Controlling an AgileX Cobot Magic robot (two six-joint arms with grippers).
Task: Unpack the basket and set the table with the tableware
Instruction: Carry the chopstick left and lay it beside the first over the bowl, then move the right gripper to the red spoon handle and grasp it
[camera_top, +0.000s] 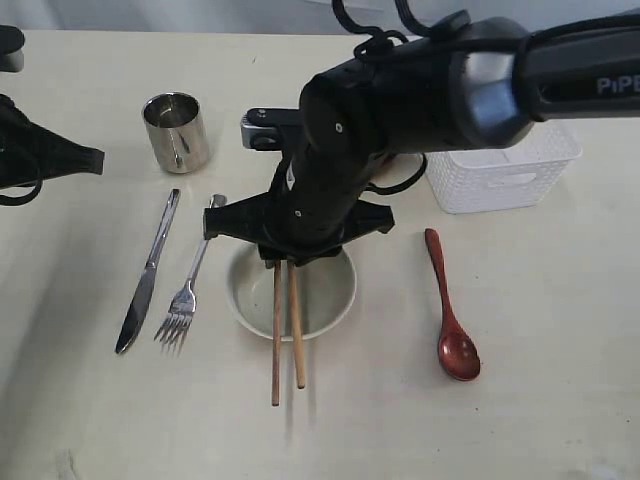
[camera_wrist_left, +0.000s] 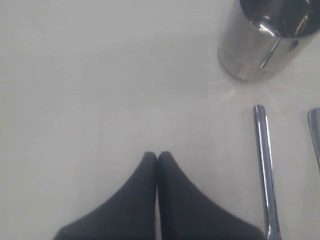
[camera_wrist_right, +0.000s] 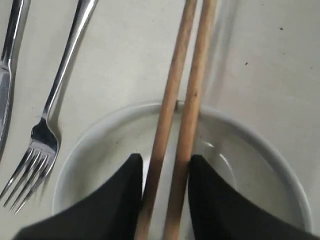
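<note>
Two wooden chopsticks (camera_top: 286, 330) (camera_wrist_right: 187, 100) lie side by side across the cream bowl (camera_top: 335, 305) (camera_wrist_right: 260, 140), their far ends on the table (camera_top: 560, 400). My right gripper (camera_top: 283, 262) (camera_wrist_right: 165, 157) hangs over the bowl, one finger pressed against the outer side of each chopstick; a narrow gap stays between the sticks. The steel knife (camera_top: 148, 275) (camera_wrist_right: 7, 75) and fork (camera_top: 188, 290) (camera_wrist_right: 50, 115) lie left of the bowl. A red-brown spoon (camera_top: 450, 310) lies to its right. My left gripper (camera_top: 95, 158) (camera_wrist_left: 157, 153) is shut and empty at the left edge, near the steel cup (camera_top: 177, 130) (camera_wrist_left: 270, 40).
The white basket (camera_top: 500, 165) stands at the back right, partly hidden behind my right arm. In the left wrist view the knife handle (camera_wrist_left: 264, 165) and the fork's tip (camera_wrist_left: 315, 130) lie beside the cup.
</note>
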